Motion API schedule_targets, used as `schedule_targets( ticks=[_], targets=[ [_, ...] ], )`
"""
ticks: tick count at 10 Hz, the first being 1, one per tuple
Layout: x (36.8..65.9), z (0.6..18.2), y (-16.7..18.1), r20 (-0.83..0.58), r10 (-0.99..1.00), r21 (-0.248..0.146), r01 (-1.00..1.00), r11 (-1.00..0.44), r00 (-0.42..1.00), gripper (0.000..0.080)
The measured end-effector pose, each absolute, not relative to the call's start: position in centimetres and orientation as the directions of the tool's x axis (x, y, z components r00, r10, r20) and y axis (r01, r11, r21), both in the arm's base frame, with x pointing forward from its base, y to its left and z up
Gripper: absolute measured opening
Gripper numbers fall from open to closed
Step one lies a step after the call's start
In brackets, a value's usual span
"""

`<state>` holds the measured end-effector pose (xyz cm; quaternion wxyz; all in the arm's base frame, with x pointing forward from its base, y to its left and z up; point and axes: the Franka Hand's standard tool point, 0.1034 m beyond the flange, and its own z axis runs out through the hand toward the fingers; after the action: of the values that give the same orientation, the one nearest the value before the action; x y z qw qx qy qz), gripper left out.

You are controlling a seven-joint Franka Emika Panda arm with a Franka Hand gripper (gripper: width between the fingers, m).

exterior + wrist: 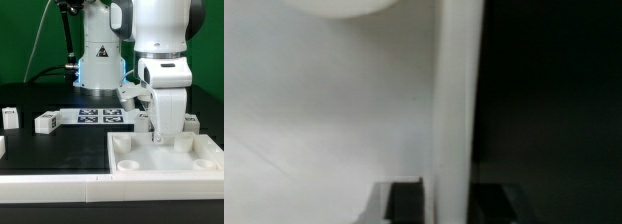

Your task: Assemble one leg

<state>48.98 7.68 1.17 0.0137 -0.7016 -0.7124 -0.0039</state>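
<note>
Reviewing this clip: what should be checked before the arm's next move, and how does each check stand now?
1. Leg free on the table, on the exterior view's left of the marker board: ok.
2. End effector low at the tabletop edge: ok.
3. Jaws open or shut: cannot tell.
4. Leg gripped: not ok; the wrist view shows only the tabletop edge.
5. Corner socket empty: ok.
</note>
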Motion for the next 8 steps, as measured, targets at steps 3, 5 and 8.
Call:
schedule_targets(
  ticks=[3, 5, 8],
  targets=[
    [48.97, 1.15, 7.61, 0.025, 1.0, -0.014, 1.0, 0.014, -0.014, 0.0431],
    [48.97, 1.14, 7.58, 0.025, 1.0, -0.014, 1.0, 0.014, -0.013, 0.063],
    [48.97, 1.13, 7.54, 0.025, 1.0, -0.014, 1.0, 0.013, -0.012, 0.0646]
  ],
)
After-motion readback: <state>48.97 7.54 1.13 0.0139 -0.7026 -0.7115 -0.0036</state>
